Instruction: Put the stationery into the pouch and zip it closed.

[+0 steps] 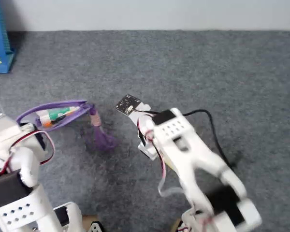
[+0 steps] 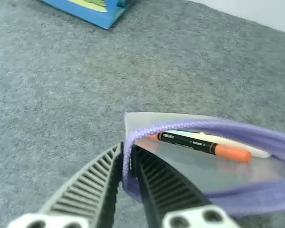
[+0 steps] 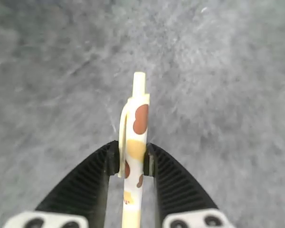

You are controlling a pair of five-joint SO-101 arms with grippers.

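One pouch (image 2: 228, 173) holding two pens (image 2: 194, 141) is pinched by the left hand (image 2: 127, 152); the right hand (image 3: 131, 152) grips one spotted pen (image 3: 138, 118).

Glossy clr plastic pouch (image 2: 204, 175), rough gry carpet (image 1: 208, 63)

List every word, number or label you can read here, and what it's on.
No text is legible.
White print on the black marker inside the pouch: too blurred to read.
The blue box: a picture, no readable letters.
The spotted pen in the right gripper: brown spots, no text.
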